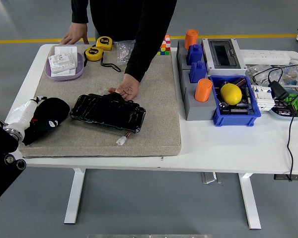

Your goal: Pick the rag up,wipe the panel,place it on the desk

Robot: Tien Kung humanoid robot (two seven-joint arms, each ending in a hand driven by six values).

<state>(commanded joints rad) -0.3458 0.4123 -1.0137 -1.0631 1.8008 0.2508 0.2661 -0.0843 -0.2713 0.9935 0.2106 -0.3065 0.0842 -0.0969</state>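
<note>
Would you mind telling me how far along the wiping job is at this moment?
Nothing looks finished yet. The left hand is at the black rag on the mat's left side, apparently gripping it. The panel lies unwiped, steadied by a person's hand. Lifting, wiping and setting the rag down remain.
</note>
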